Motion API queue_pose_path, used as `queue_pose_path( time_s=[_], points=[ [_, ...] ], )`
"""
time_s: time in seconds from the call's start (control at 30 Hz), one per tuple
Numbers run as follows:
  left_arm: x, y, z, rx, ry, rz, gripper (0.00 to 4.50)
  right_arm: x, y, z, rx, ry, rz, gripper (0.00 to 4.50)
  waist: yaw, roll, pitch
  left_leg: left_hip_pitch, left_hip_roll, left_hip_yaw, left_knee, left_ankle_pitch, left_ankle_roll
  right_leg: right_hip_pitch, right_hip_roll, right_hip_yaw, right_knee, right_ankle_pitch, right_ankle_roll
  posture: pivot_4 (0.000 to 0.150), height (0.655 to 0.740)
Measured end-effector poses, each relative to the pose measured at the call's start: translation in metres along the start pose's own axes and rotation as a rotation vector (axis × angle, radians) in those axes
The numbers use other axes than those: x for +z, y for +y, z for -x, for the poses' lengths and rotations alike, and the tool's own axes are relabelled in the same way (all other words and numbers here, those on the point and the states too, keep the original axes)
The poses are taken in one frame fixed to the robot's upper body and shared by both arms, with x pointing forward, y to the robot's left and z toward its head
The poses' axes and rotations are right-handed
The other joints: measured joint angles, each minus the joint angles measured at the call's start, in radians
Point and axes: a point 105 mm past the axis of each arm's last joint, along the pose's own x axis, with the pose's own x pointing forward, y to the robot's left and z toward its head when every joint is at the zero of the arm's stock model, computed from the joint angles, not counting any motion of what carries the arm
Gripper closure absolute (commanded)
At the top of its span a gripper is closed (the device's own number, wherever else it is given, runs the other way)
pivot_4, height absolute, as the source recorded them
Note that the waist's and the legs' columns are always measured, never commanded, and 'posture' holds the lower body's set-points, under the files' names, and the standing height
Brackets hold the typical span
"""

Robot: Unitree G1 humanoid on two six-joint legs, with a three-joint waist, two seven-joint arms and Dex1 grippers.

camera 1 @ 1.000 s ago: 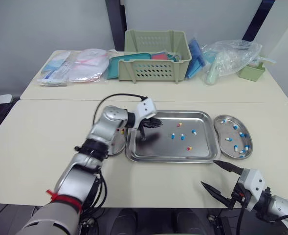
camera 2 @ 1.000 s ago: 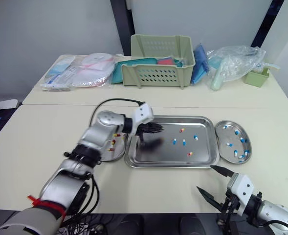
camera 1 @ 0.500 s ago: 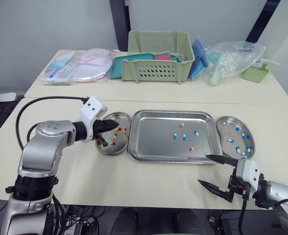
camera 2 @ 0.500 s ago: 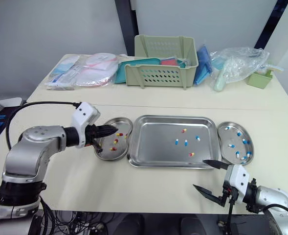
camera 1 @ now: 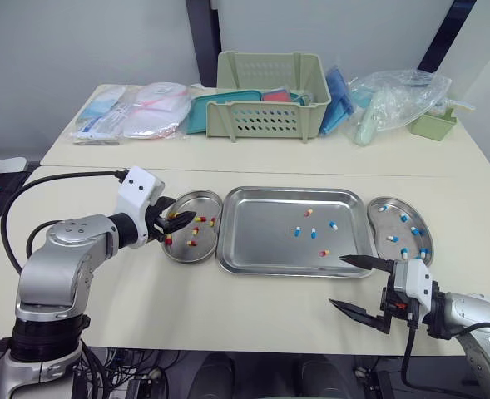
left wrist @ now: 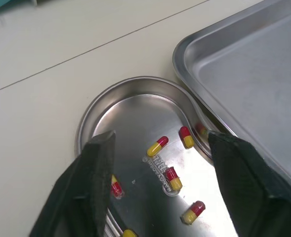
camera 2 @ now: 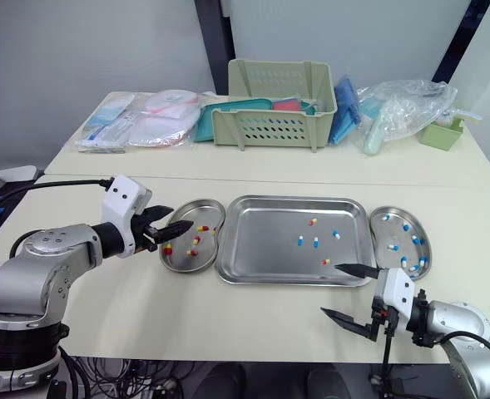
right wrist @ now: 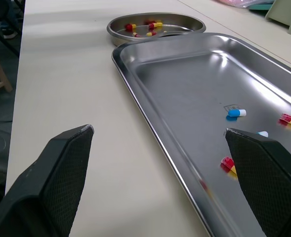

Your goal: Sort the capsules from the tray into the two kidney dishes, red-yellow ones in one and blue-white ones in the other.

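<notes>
While our left tool [camera 1: 171, 224] hangs released over a kidney dish [left wrist: 93, 111], its red-yellow capsules [left wrist: 157, 146] lie at mixed angles; our right tool [camera 1: 338, 281], also released, faces the tray [camera 1: 261, 233].

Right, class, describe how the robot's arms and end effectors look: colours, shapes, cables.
The left arm and right arm have rounded silver-grey shells and white boxy wrist modules. The left end effector and right end effector each have two black tapered fingers. A black cable loops from the left wrist.
</notes>
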Motion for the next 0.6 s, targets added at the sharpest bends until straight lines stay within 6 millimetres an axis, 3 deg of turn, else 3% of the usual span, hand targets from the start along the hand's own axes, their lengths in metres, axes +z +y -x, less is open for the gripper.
queue_pose_path(
  time_s=[0.03, 0.07, 0.4, 0.6],
  points=[
    [0.0, 0.001, 0.0, 0.005, -0.001, 0.003, 0.1, 0.0, -0.001, 0.0, 0.001, 0.0, 0.0, 0.0, 0.0, 0.0, 0.0, 0.0, 0.0, 0.0, 0.0, 0.0, 0.0, 0.0, 0.0, 0.0, 0.0, 0.0, 0.0, 0.15, 0.74],
    [0.0, 0.002, 0.001, 0.01, -0.004, 0.005, 0.04, 0.001, -0.002, -0.001, 0.001, 0.0, 0.002, 0.0, 0.0, 0.0, 0.0, 0.0, 0.0, 0.0, 0.0, 0.0, 0.0, 0.0, 0.0, 0.0, 0.0, 0.0, 0.0, 0.15, 0.74],
    [-0.012, 0.002, 0.013, -0.018, -0.042, 0.061, 0.04, 0.004, -0.008, -0.003, -0.009, 0.008, 0.014, 0.0, -0.002, 0.0, 0.0, 0.0, 0.0, 0.0, 0.0, 0.0, 0.0, 0.0, 0.0, 0.0, 0.0, 0.0, 0.0, 0.15, 0.74],
    [-0.017, 0.015, 0.043, -0.001, -0.105, 0.011, 0.04, 0.007, -0.021, 0.011, -0.124, 0.034, 0.085, 0.0, 0.0, 0.0, 0.0, 0.0, 0.0, 0.0, -0.001, 0.0, 0.0, -0.001, 0.0, 0.0, 0.0, 0.0, 0.0, 0.15, 0.74]
  ],
)
